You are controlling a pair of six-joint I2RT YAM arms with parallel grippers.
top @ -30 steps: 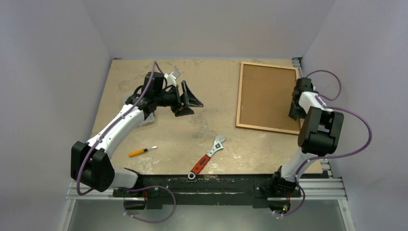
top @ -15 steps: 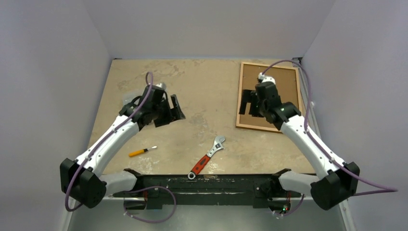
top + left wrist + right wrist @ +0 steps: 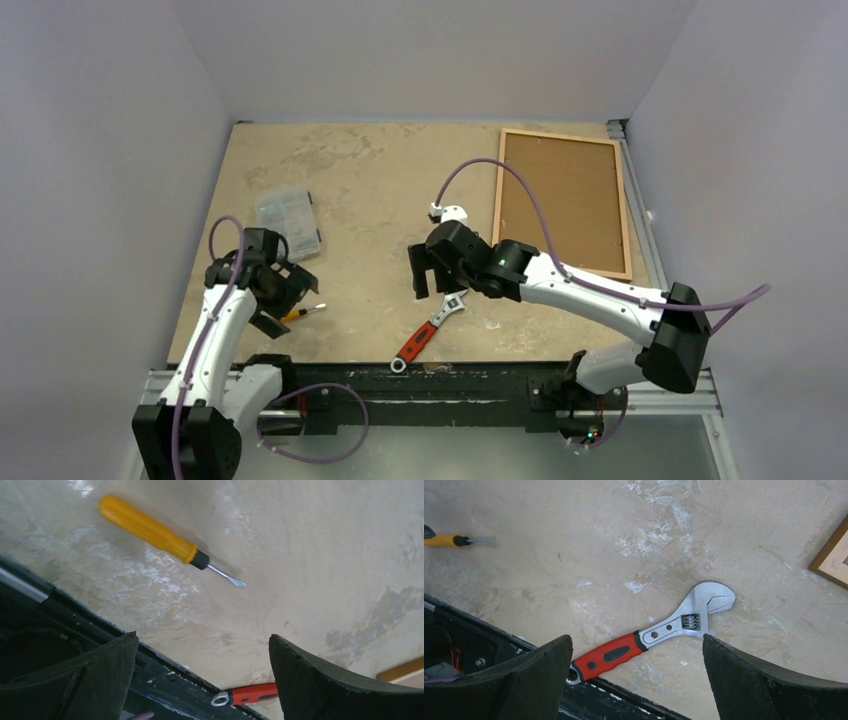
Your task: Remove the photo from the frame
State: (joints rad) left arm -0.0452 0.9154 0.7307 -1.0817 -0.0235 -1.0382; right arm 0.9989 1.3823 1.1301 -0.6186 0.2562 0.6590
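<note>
While face-down, the frame (image 3: 560,136), photo hidden.

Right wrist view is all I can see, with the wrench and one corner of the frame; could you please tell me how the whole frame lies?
Observer: The frame lies flat at the far right of the table, with a cork-brown backing board facing up; no photo shows.
Operator: Thank you. What is the left hand doing?
Observer: The left hand is open and empty, over the near left, by the yellow screwdriver.
Operator: Anything else out there?
Observer: A clear plastic box lies beyond the left hand.
</note>
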